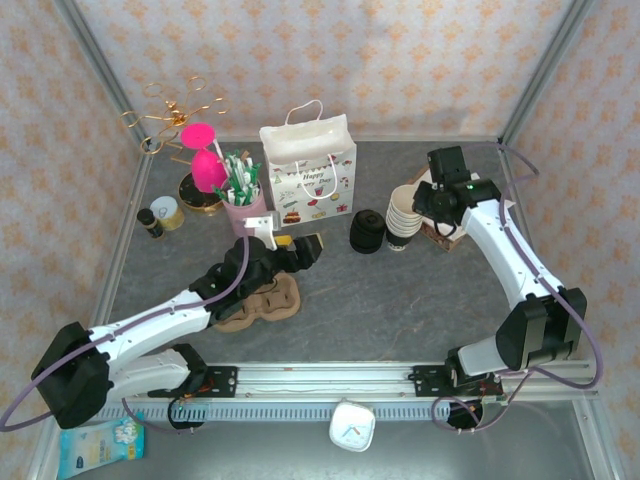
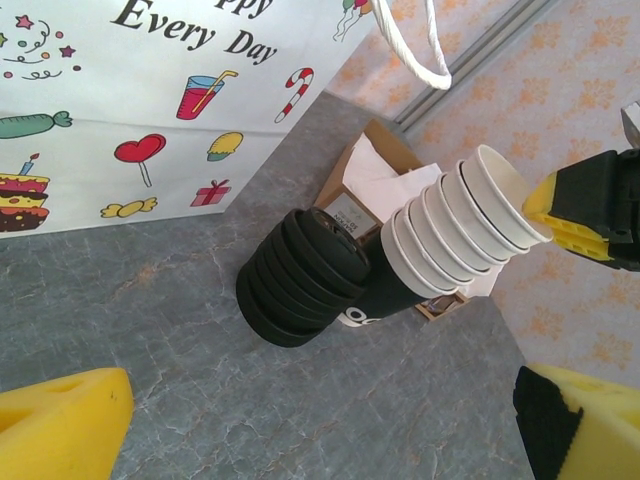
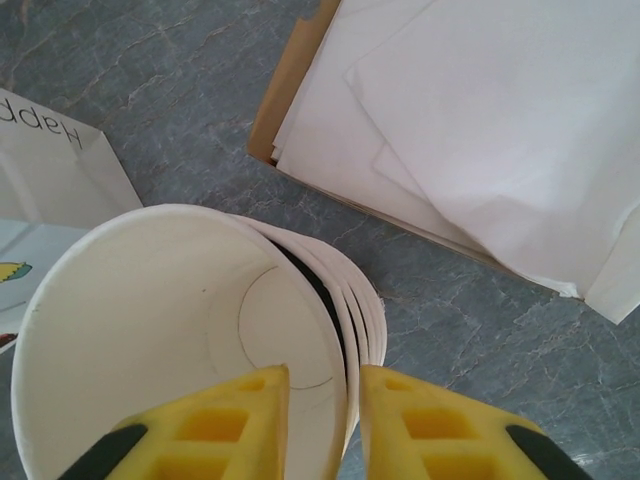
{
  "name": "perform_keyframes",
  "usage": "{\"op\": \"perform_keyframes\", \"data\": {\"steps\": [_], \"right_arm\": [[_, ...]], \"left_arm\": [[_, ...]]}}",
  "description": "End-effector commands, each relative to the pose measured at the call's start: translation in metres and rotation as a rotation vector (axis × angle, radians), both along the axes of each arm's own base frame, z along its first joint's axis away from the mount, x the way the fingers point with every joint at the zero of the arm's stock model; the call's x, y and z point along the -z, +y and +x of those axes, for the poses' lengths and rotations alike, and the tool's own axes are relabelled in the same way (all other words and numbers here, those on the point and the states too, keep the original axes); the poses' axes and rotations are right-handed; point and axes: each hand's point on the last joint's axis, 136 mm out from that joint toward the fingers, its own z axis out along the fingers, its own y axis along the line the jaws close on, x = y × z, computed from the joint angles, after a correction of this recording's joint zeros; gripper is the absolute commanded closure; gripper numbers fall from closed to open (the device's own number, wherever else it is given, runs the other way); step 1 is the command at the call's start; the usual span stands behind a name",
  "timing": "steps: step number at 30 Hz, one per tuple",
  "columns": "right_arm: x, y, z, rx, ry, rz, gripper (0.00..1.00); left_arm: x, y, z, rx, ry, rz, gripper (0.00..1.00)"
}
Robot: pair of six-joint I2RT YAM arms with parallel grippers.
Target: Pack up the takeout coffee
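Grey marbled desk (image 1: 400,300), patterned walls. Step looks like pulling one cup off the stack (image 1: 404,215). Right end effector (image 3: 325,410) straddles the top cup (image 3: 150,330) wall, one finger inside, one outside; can't tell if pinched. Left end effector (image 2: 320,430) spread wide, empty, lid pile (image 2: 300,285) ahead of it. Next: firm pinch, straight lift so nested cups stay down.

Bright, diffuse light is filling every view evenly. Shadows are falling soft and short on the tabletop (image 1: 400,300). White paper sheets (image 3: 480,120) are washing out slightly. Wrist views are reading sharp.
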Motion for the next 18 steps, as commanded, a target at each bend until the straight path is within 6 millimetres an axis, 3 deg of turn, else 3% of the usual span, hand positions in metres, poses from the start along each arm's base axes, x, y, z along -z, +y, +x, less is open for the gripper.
{"op": "perform_keyframes", "data": {"steps": [1, 11, 18], "right_arm": [[-0.012, -0.001, 0.001, 0.0, -0.014, -0.021, 0.79], [-0.017, -0.001, 0.002, -0.01, -0.017, -0.026, 0.92], [-0.035, 0.004, 0.007, -0.008, -0.068, 0.022, 0.97]], "left_arm": [[-0.022, -0.008, 0.004, 0.015, -0.061, -0.022, 0.01], [-0.023, -0.013, 0.005, 0.029, -0.058, -0.016, 0.01], [-0.022, -0.016, 0.006, 0.039, -0.052, 0.003, 0.01]]}}
